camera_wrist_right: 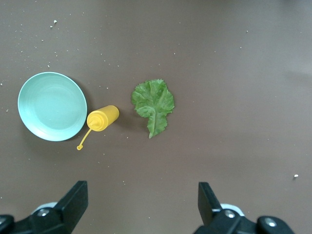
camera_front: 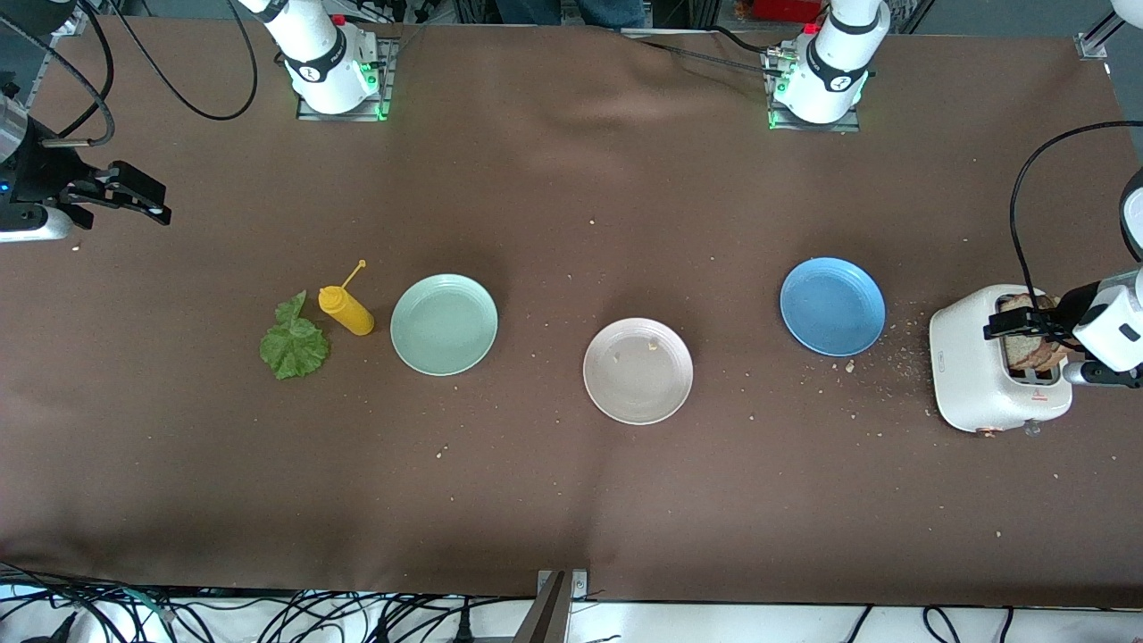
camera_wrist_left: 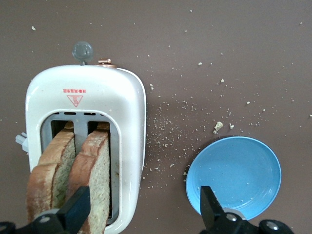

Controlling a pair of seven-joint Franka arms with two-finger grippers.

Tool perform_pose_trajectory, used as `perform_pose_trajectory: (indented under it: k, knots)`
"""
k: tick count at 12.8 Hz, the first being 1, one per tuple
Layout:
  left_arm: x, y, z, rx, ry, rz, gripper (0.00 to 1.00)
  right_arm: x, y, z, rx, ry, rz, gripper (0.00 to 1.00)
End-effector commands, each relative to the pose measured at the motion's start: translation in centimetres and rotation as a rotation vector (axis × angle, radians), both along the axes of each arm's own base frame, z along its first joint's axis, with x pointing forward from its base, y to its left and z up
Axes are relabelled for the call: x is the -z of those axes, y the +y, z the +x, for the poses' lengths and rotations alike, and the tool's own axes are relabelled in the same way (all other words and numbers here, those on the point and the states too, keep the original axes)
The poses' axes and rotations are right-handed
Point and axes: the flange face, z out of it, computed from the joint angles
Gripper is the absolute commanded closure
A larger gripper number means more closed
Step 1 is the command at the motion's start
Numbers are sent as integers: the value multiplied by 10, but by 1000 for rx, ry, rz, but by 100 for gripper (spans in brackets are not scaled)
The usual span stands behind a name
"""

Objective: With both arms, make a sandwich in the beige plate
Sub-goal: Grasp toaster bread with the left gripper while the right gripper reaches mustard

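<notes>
Two slices of speckled bread (camera_front: 1036, 346) stand in the slots of a white toaster (camera_front: 973, 366) at the left arm's end of the table. My left gripper (camera_front: 1027, 321) is open over the toaster. In the left wrist view the bread (camera_wrist_left: 92, 170) shows in the toaster (camera_wrist_left: 126, 112), with one finger of the left gripper (camera_wrist_left: 144, 209) over a slice. The beige plate (camera_front: 638, 370) lies bare mid-table. The lettuce leaf (camera_front: 295, 342) lies toward the right arm's end and shows in the right wrist view (camera_wrist_right: 153, 105). My right gripper (camera_front: 156, 204) (camera_wrist_right: 141, 202) is open and empty, above the table.
A mint-green plate (camera_front: 444, 323) (camera_wrist_right: 51, 106) and a yellow squeeze bottle (camera_front: 346, 310) (camera_wrist_right: 102, 118) lie beside the lettuce. A blue plate (camera_front: 832, 305) (camera_wrist_left: 234, 175) lies between the beige plate and the toaster. Crumbs are scattered around the toaster.
</notes>
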Motion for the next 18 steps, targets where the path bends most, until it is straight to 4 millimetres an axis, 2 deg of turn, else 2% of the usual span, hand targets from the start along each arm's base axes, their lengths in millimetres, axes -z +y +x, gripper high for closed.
perform_pose_trajectory:
  k: [1,5,7,9,11,13,15,18]
  knots:
    - [-2,6,3,40,3,47,1,-5,0,2,-2,7,7,0]
    - [-2,12,2,35,5,54,1,-1,0,2,-18,14,9,0]
    - [-2,18,0,49,5,52,1,3,-2,3,-103,20,18,0]
    - [2,32,-2,46,10,48,1,10,-10,3,-212,29,25,0]
    - [6,33,-2,43,13,44,1,20,-15,2,-317,43,36,1]
    - [9,31,-1,32,14,43,1,31,-31,2,-407,38,79,1]
    - [10,26,1,37,16,43,1,50,-55,3,-511,24,160,1]
    - [17,24,4,39,14,43,1,83,-79,0,-702,15,275,1]
